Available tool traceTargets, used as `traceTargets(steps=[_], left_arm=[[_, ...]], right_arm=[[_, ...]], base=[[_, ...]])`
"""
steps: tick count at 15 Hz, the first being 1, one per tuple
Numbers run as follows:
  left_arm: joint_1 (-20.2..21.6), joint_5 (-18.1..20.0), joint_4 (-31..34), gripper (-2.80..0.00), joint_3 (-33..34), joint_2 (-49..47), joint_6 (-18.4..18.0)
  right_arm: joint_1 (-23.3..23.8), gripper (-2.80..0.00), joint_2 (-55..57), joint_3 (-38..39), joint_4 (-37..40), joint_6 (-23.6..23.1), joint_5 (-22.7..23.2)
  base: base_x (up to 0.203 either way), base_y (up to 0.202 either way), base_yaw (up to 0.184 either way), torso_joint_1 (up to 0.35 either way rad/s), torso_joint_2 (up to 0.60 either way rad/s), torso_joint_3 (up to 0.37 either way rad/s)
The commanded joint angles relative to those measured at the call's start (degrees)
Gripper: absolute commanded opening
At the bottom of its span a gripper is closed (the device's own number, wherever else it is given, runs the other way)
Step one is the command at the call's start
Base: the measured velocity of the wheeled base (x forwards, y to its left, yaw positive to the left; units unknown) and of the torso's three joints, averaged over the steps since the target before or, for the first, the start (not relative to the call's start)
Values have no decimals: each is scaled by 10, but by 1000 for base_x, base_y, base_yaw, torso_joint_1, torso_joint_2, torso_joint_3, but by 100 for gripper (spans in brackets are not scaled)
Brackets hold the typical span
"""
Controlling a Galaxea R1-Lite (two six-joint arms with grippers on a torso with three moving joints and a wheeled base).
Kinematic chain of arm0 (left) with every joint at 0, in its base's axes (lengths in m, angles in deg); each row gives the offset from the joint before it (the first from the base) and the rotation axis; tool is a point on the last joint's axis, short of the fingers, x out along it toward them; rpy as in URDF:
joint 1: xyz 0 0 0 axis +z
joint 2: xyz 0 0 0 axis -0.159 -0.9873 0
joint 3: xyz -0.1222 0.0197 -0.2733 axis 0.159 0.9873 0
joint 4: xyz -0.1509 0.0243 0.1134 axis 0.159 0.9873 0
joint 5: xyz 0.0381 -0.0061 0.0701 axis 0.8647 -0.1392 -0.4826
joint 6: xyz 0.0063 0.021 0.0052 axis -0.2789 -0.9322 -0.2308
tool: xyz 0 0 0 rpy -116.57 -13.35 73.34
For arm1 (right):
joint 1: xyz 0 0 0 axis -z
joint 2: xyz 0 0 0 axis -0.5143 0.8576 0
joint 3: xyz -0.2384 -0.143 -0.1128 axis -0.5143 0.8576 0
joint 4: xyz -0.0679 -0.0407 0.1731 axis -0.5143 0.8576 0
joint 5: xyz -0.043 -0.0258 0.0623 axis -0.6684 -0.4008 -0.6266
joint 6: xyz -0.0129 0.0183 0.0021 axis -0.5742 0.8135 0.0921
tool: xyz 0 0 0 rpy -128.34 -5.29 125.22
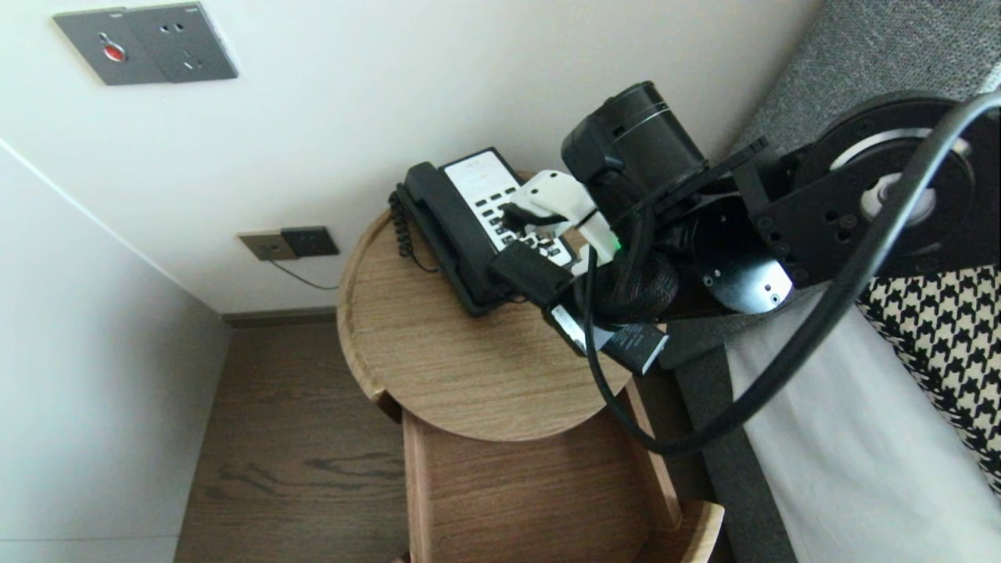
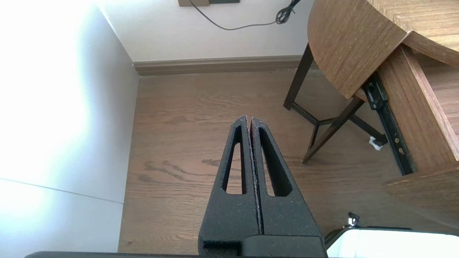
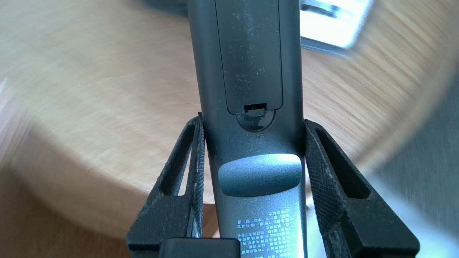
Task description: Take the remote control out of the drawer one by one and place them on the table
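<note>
The dark grey plastic remote control (image 3: 251, 71), slim and turned with its battery cover up, hangs above the round light-wood bedside table (image 1: 438, 352), over the tabletop's edge on the bed side. The right gripper (image 3: 253, 122) grips it, one black ribbed finger (image 3: 195, 150) pressed against each long side. On the table, just beside the remote's far end, sits a black desk telephone with a white keypad panel (image 1: 469, 227), towards the wall. Below the tabletop a wooden drawer (image 1: 532, 485) stands pulled out. A black-and-white houndstooth cloth (image 1: 938, 344) lies on the bed beside the table. The left gripper (image 2: 249, 120) hangs clenched and empty over the brown wooden floor (image 2: 179, 125), to the table's left, near its dark legs
</note>
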Motion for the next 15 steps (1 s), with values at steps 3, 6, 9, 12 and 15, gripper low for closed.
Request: traceTargets(steps=[3, 6, 9, 12, 15], left_arm=[[0, 0, 0, -280, 0, 0, 0], [0, 0, 0, -280, 0, 0, 0], [-1, 0, 0, -280, 0, 0, 0], [0, 0, 0, -280, 0, 0, 0], [0, 0, 0, -280, 0, 0, 0]], right_arm=[[27, -280, 44, -89, 90, 131, -19], [37, -280, 55, -95, 113, 228, -21], [52, -280, 52, -95, 115, 280, -22], [62, -280, 42, -95, 125, 306, -41], [71, -280, 36, -94, 125, 308, -42]], base=[[0, 0, 0, 0, 0, 0], [0, 0, 0, 0, 0, 0], [0, 0, 0, 0, 0, 0], [0, 0, 0, 0, 0, 0], [0, 0, 0, 0, 0, 0]])
